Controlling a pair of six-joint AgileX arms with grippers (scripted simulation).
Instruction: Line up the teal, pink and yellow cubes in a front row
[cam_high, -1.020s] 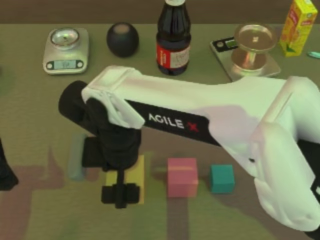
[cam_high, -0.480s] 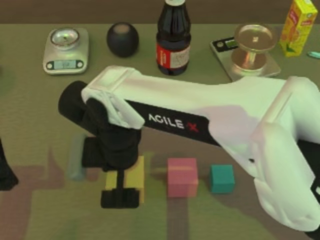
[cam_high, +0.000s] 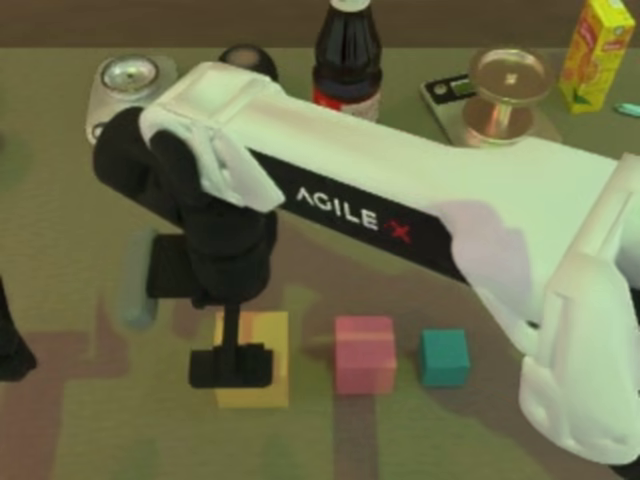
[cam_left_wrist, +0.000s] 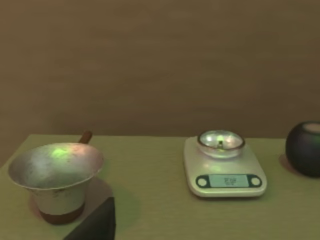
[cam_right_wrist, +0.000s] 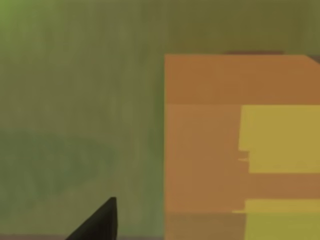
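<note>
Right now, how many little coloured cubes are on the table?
3, in one row near the front: the yellow cube under the right hand, the pink cube beside it, the teal cube rightmost. The big arm could hide more.

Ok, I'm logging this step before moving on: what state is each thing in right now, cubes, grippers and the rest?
yellow cube: flat on the table, leftmost in the front row, right gripper above it.
pink cube: flat, middle of the row, untouched.
teal cube: flat, right end of the row, untouched.
right gripper: over the yellow cube; grip not discernible.
left arm: parked at the table's left edge.
bottle: upright, capped.
juice carton: upright.
</note>
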